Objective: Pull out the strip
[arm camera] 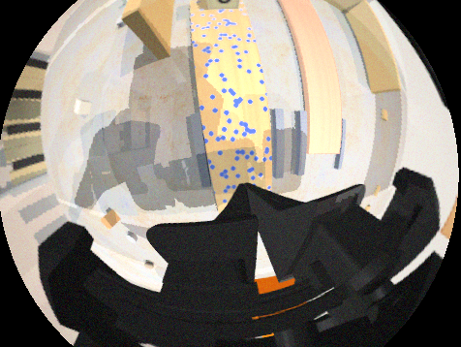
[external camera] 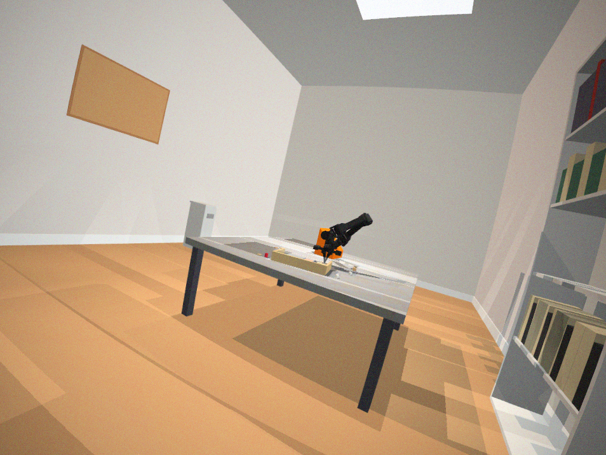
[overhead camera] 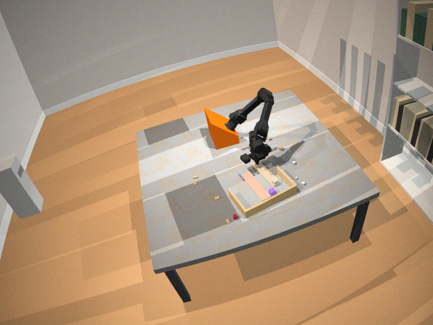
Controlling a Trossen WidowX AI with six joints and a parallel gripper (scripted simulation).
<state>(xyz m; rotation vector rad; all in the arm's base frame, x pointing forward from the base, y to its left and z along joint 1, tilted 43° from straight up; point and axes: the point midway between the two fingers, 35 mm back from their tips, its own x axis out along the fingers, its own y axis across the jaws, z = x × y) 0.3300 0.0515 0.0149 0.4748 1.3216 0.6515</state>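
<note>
The labelled cube [overhead camera: 275, 181] [arm camera: 223, 4] is pale with a dark round mark and rests on the far part of the blue-dotted, yellowish strip [overhead camera: 265, 174] [arm camera: 232, 116]. A plain pink strip [overhead camera: 257, 187] [arm camera: 322, 97] lies beside it. A purple cube [overhead camera: 272, 191] stands by the pink strip's far end, close to the labelled cube. My gripper [overhead camera: 257, 163] [external camera: 324, 261] [arm camera: 243, 187] is shut, with nothing seen between its fingers. Its tips are low at the dotted strip's near end. The fingers hide that end, and I cannot tell whether they touch it.
A wooden frame [overhead camera: 269, 203] [external camera: 299, 262] walls three sides and opens towards the arm. Low grey-blue rails [arm camera: 277, 142] stand near the strips. An orange wedge [overhead camera: 221, 133] stands left of the arm. A red piece [overhead camera: 234, 216] [external camera: 266, 255] and an orange-brown cube [overhead camera: 281, 148] [arm camera: 110, 218] lie outside the frame.
</note>
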